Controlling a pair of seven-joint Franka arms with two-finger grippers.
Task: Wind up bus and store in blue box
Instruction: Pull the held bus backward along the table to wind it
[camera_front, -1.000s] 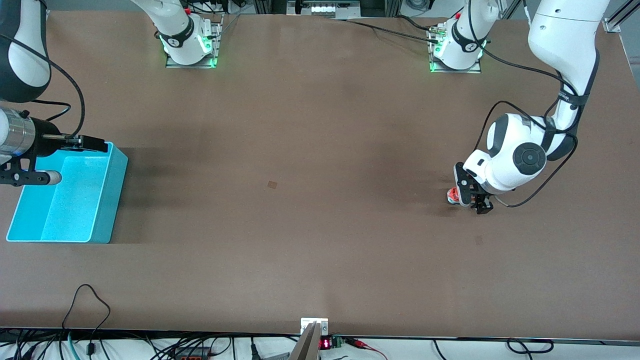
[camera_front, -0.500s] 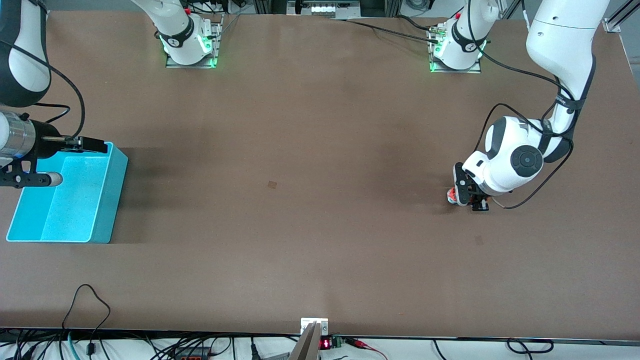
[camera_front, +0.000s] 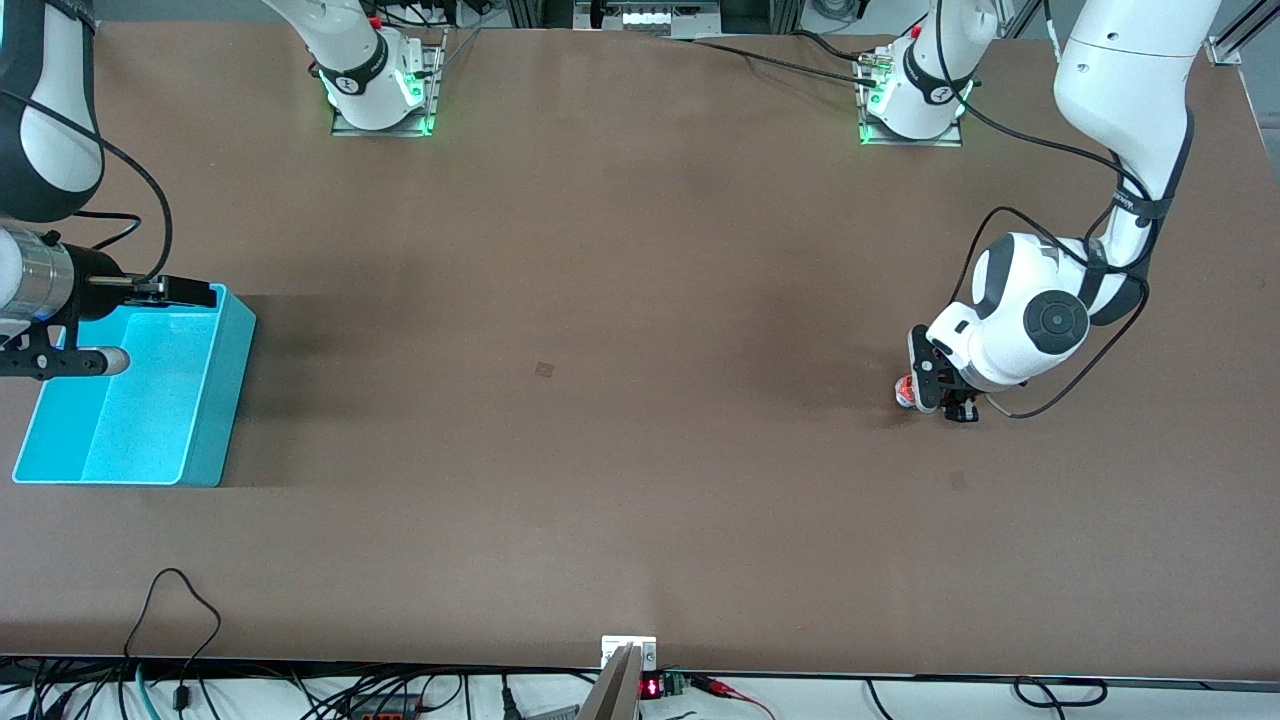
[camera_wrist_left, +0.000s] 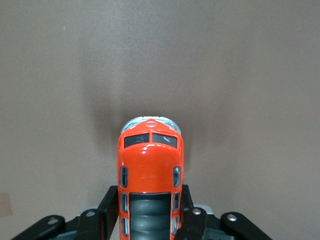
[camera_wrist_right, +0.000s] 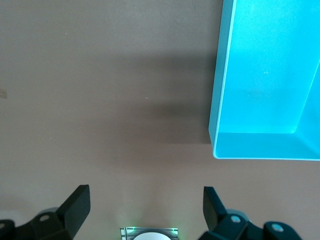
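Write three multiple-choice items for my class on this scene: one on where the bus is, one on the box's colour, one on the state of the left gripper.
1. Where is the bus?
A. In the box
B. On the table, toward the left arm's end
C. On a robot base

2. What colour is the blue box?
A. Light cyan-blue
B. Dark green
C. Yellow

3. What is the left gripper doing?
A. Open, far above the table
B. Shut on the bus
C. Inside the box

Answers: 1 B, it sits on the tabletop under the left arm. 2 A, its walls show cyan. 3 B, the fingers press both its sides.
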